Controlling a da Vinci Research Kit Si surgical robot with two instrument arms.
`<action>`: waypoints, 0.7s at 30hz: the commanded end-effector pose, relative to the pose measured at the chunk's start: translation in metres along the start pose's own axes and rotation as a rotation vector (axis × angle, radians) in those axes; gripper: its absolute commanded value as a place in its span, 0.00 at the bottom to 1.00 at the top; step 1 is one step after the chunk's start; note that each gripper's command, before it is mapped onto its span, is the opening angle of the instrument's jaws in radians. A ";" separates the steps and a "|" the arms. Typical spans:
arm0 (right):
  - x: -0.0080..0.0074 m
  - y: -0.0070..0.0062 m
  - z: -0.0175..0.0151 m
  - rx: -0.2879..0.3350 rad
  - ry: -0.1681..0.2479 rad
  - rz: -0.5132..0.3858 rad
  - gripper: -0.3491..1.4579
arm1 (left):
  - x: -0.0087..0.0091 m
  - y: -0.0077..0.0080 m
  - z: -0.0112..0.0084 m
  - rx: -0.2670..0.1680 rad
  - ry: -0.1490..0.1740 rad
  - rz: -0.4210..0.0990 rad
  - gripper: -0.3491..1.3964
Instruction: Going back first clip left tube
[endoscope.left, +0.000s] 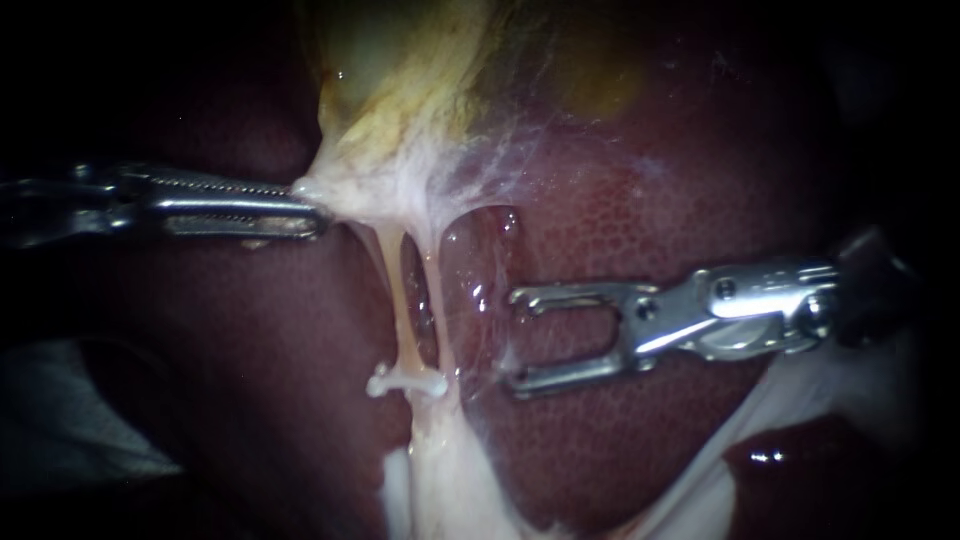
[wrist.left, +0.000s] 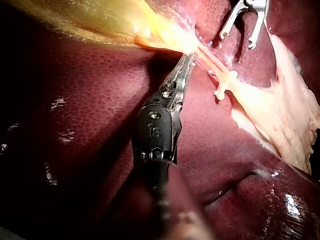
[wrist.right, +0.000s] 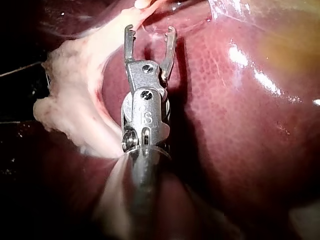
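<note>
At the gallbladder neck: my left instrument (endoscope.left: 315, 210), end effector clamped together on the pale tissue (endoscope.left: 380, 190) where the gallbladder (endoscope.left: 420, 60) narrows, holding it out to the left.
Task item: the left tube (endoscope.left: 398, 290), a thin pale strand running from that neck toward the near side, stretched over the liver (endoscope.left: 650, 200); the right tube (endoscope.left: 440, 300) lies just beside it.
Fitted item: white clip (endoscope.left: 405, 380), set crosswise on the left tube at its near end, touched by neither instrument.
Right side: my right instrument (endoscope.left: 518, 338), end effector apart, nothing between its jaws, tips just right of both tubes.
Handling, my judgement: the left tube is soft, wet, slippery and easily torn under tension; the clip is light and stiff.
Hold point, my judgement: I would not grasp the tube itself; the tougher tissue at the neck is the place to hold.
Risk: open tips snagging the thin film (endoscope.left: 480, 270) beside the right tube as I draw clear.
</note>
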 end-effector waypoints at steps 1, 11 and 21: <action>0.0000 0.0000 -0.0007 0.001 -0.003 -0.006 0.47 | 0.0000 -0.0001 0.0000 0.000 0.000 0.000 0.00; 0.0002 0.0005 -0.0037 -0.021 -0.011 -0.020 0.47 | -0.0004 -0.0004 0.0005 0.002 0.001 0.002 0.00; 0.0002 0.0005 -0.0047 -0.022 -0.011 -0.030 0.47 | -0.0031 -0.0009 0.0054 0.021 0.000 0.018 0.00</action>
